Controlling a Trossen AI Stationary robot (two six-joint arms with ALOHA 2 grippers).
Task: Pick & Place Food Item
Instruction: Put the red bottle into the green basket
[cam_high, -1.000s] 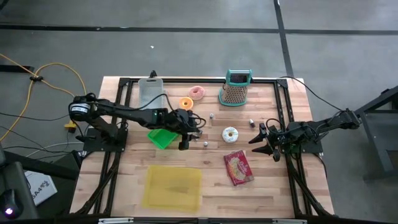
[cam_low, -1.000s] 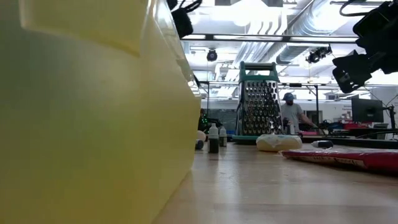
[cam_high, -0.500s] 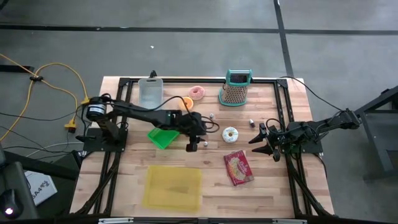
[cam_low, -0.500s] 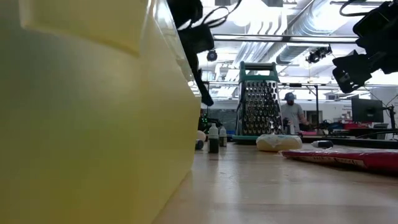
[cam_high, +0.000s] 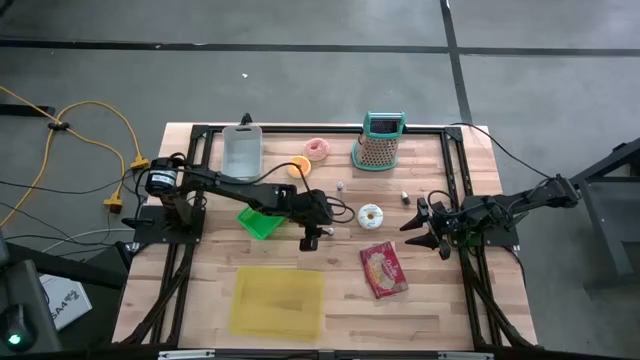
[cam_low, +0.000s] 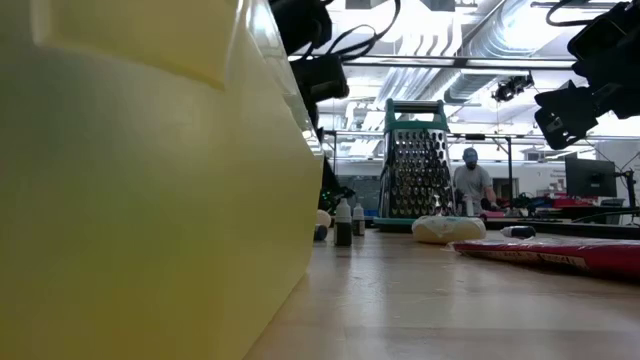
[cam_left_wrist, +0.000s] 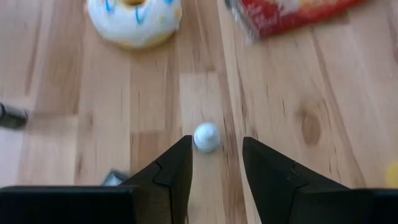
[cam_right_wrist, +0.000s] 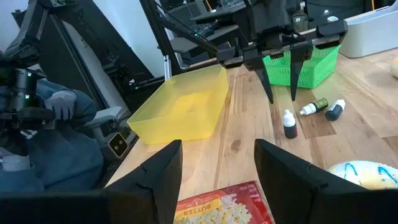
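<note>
Left pincer (cam_high: 312, 240) poised over small white bottle cap (cam_left_wrist: 206, 137), fingers parted, holding nothing.

Near: yellow bin (cam_high: 279, 301) at the near-left of the counter (cam_high: 440, 300), presumably the drop point; red popcorn packet (cam_high: 383, 269) lying flat to its right. Middle: white-iced donut (cam_high: 370, 215), likeliest food item, resting untouched just right of the left pincer; small bottles (cam_right_wrist: 290, 124) standing and lying beneath that pincer; green basket (cam_high: 259, 221) behind the arm. Right pincer (cam_high: 424, 226) waiting at the right edge, released and empty, clear of the work. Far: pink donut (cam_high: 318, 149), orange item (cam_high: 299, 167), teal-handled grater (cam_high: 379, 142), clear tub (cam_high: 242, 150).
</note>
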